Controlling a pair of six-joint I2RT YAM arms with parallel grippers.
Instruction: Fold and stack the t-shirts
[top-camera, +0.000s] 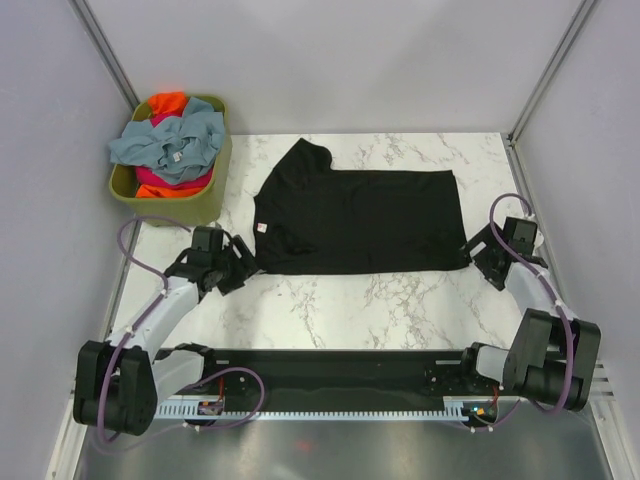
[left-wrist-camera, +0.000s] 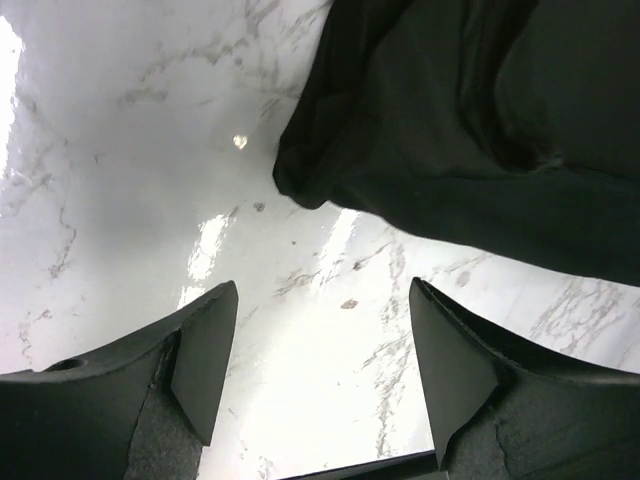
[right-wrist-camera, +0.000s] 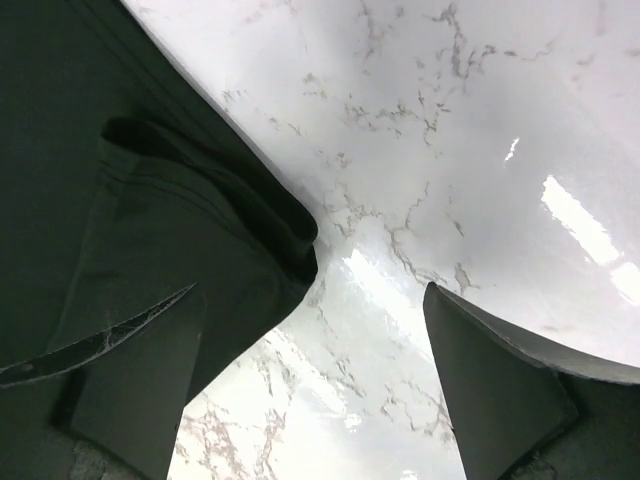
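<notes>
- The black t-shirt (top-camera: 360, 220) lies flat in the middle of the worktop (top-camera: 340, 310). Its collar end and white tag (top-camera: 262, 228) point left, and one sleeve pokes out at the far left.
- My left hand (left-wrist-camera: 322, 300) sits just off the shirt's near-left corner with its jaws well apart. Nothing is between them but bare marble.
- My right hand (right-wrist-camera: 310, 300) is at the near-right corner, spread wide and gripping nothing. One finger overlaps the hem in its wrist view, and I cannot tell if it touches.
- The grey-blue shirt (top-camera: 170, 140), orange shirt (top-camera: 168, 102) and magenta shirt (top-camera: 160, 178) are heaped in the olive basket (top-camera: 215, 195) at the far left.
- I judge we are between folds on the black one, with a fresh grip due.
- To do it well, I'd slide each lower finger under the cloth at its corner and pinch every layer there, not just the top one.
- I'd lift both ends together, keep them low and level, and lay the edge down in line so no crease bunches.
- The left-side sleeve looks the likeliest part to go astray.
</notes>
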